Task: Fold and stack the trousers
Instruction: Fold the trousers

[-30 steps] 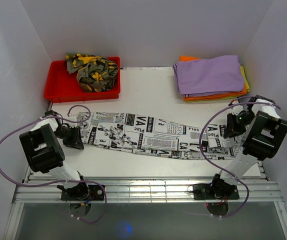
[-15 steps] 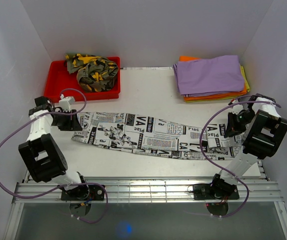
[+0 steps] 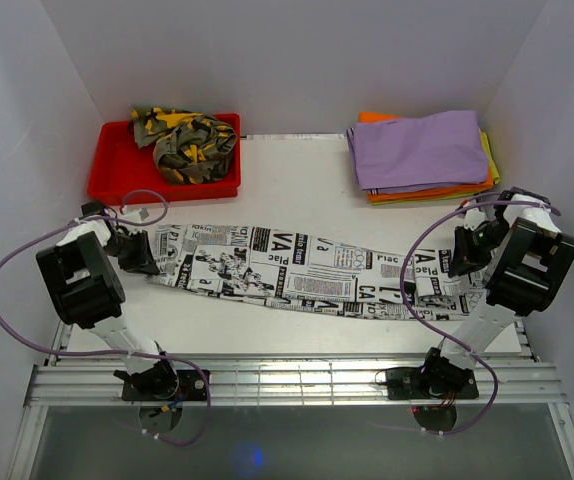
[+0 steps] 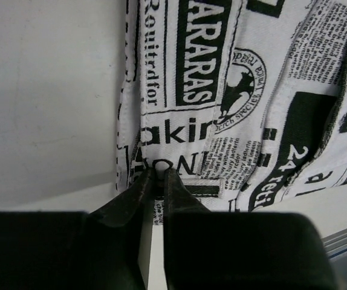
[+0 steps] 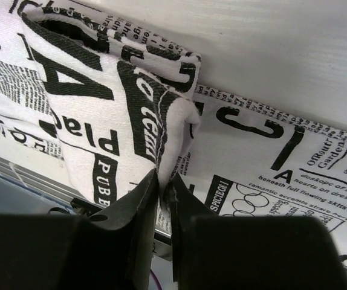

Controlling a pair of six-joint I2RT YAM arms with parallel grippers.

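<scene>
The white newspaper-print trousers point(image 3: 307, 270) lie stretched out flat from left to right across the table. My left gripper point(image 3: 145, 262) is at their left end, shut on the edge of the waistband point(image 4: 161, 145), with the cloth pinched between the fingertips point(image 4: 144, 184). My right gripper point(image 3: 459, 262) is at the right end, shut on a raised fold of the leg hem point(image 5: 131, 115). A second pair, the camouflage trousers point(image 3: 185, 142), lies crumpled in the red tray point(image 3: 117, 190) at the back left.
A stack of folded cloths point(image 3: 422, 150), purple on top with orange and yellow below, sits at the back right. White walls close in both sides. The table's slatted metal front edge point(image 3: 287, 380) runs just in front of the trousers.
The left gripper swung away toward the tray, then came back to the waistband edge and closed on it. The right gripper stayed on the hem.
</scene>
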